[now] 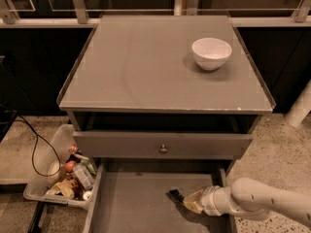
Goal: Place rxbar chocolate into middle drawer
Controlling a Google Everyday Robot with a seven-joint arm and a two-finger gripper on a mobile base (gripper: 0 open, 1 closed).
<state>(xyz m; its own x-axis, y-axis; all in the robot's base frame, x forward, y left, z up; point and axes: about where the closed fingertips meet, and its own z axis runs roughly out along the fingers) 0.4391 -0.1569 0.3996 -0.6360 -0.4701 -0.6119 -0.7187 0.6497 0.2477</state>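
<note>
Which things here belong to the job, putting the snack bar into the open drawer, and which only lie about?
Job: snack bar, held by the gripper, low at the right of the open drawer.
Lying about: white bowl on the cabinet top; bin of clutter on the floor.

The gripper (186, 200), clamped on the rxbar chocolate (175, 194), sits low over the right part of the open middle drawer (131, 205). The drawer's bare grey floor lies free all along the gripper's left and between it and the cabinet. Above and behind the gripper, the knobbed drawer front (121, 144) closes off the way upward at the back of the opening. The thin right drawer wall (224, 177) runs close on its right beside the arm, and a cluttered plastic bin (57, 144) stands well to its left, outside the drawer's left wall.
</note>
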